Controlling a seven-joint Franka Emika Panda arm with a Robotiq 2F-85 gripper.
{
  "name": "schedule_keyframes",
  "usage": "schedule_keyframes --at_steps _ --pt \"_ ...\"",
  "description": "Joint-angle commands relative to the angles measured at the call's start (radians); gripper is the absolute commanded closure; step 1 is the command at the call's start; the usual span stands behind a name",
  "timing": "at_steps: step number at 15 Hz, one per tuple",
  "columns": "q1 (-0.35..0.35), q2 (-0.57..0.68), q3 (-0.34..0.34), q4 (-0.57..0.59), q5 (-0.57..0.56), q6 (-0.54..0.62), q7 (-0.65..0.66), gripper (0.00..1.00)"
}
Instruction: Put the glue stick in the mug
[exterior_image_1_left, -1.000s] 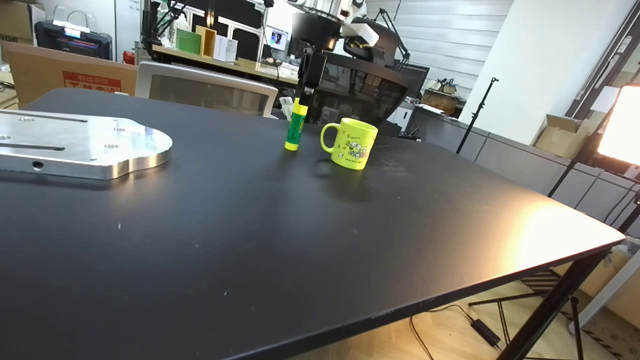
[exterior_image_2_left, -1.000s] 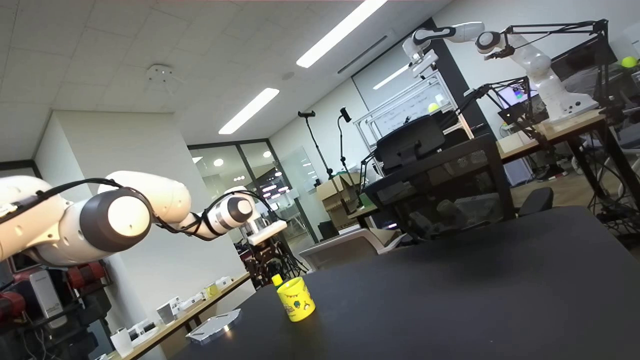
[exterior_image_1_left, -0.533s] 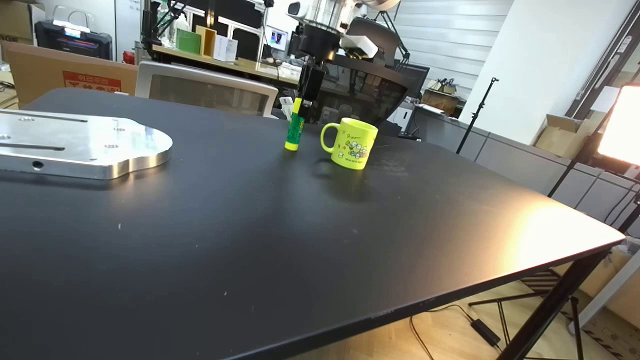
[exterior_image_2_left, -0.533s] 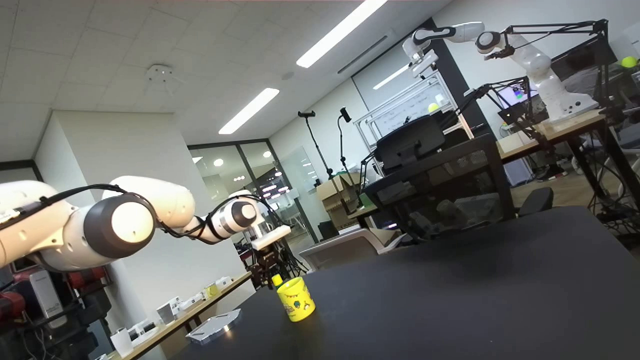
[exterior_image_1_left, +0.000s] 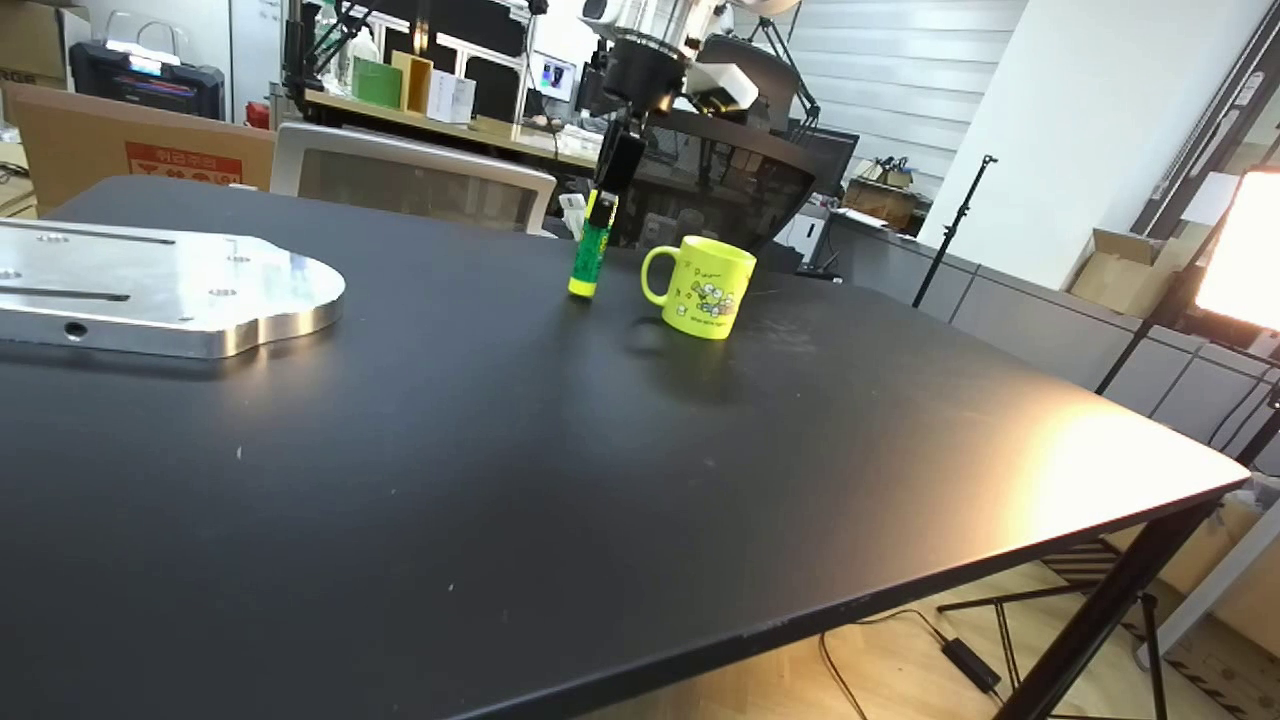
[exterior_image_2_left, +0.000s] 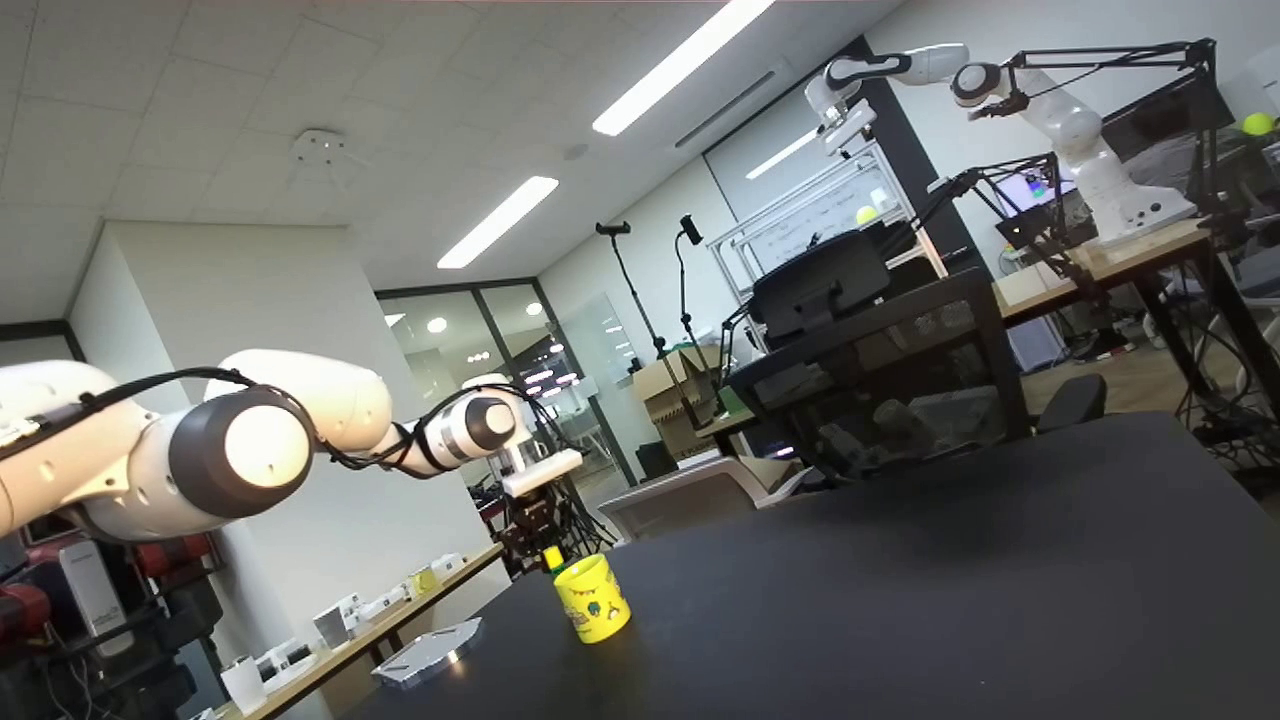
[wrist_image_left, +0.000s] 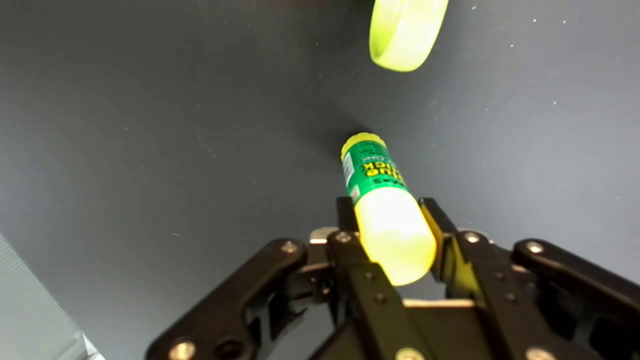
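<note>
In the wrist view the glue stick (wrist_image_left: 372, 167) has a green body and yellow cap. My gripper (wrist_image_left: 389, 212) is shut on it, fingers on either side of the cap. An exterior view shows the glue stick (exterior_image_1_left: 590, 255) roughly upright, leaning a little, with the gripper (exterior_image_1_left: 603, 207) at its top; whether its base touches the table is hard to tell. Close beside it stands the yellow-green mug (exterior_image_1_left: 710, 290), upright, its handle toward the stick. Only the mug's handle (wrist_image_left: 410, 35) shows in the wrist view. Elsewhere the mug (exterior_image_2_left: 592, 600) partly hides the stick, leaving its yellow cap (exterior_image_2_left: 553, 557) visible.
A thick silver metal plate (exterior_image_1_left: 180, 290) lies on the black table (exterior_image_1_left: 600, 480), on the glue stick's side away from the mug. Chairs, including a light mesh-backed chair (exterior_image_1_left: 410, 185), stand behind the table's far edge.
The gripper came down around the top of the glue stick, and its fingers have since shut on the cap. The stick's base has shifted very slightly. The mug has stayed put.
</note>
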Motion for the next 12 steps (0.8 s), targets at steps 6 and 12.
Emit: schedule_keyframes --at_steps 6,12 --pt "-0.013 -0.135 -0.014 0.019 0.012 -0.083 0.069 0.91" --pt "-0.012 -0.238 -0.031 -0.084 0.004 -0.023 0.184 0.91"
